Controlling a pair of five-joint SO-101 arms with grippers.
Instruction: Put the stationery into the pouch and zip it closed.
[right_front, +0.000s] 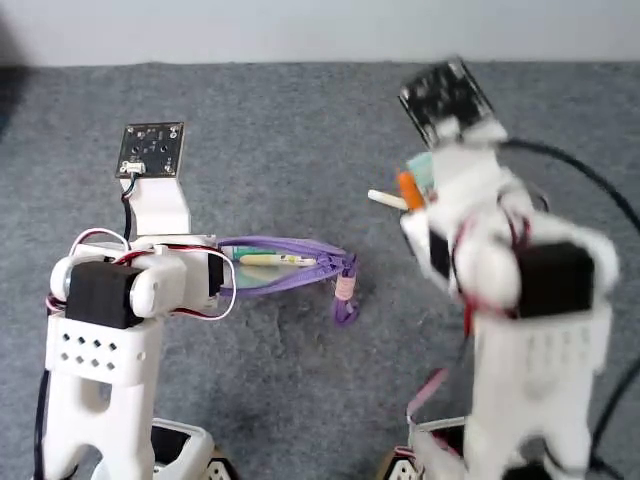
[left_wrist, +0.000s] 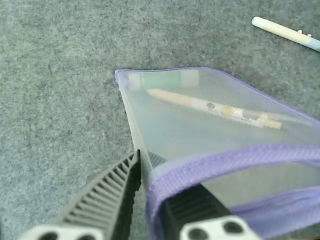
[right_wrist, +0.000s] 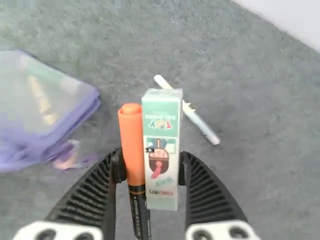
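Note:
A clear pouch (right_front: 285, 265) with purple trim is held up over the grey carpet, and my left gripper (right_front: 222, 272) is shut on its open edge. In the left wrist view the fingers (left_wrist: 115, 192) pinch the pouch (left_wrist: 200, 130) wall, and a cream pen (left_wrist: 215, 107) and a green-and-white stick (left_wrist: 162, 79) lie inside. My right gripper (right_wrist: 149, 160) is shut on an orange marker (right_wrist: 132, 145) and a green box (right_wrist: 161, 150) held side by side, above the carpet to the right of the pouch (right_wrist: 40, 110). A white pen (right_wrist: 192, 115) lies loose on the carpet beyond them.
The pouch's zipper pull with a pink and purple tag (right_front: 345, 292) hangs at its right end. The white pen (right_front: 385, 198) lies to the right of the pouch. Grey carpet (right_front: 290, 130) covers the table, with a pale wall behind.

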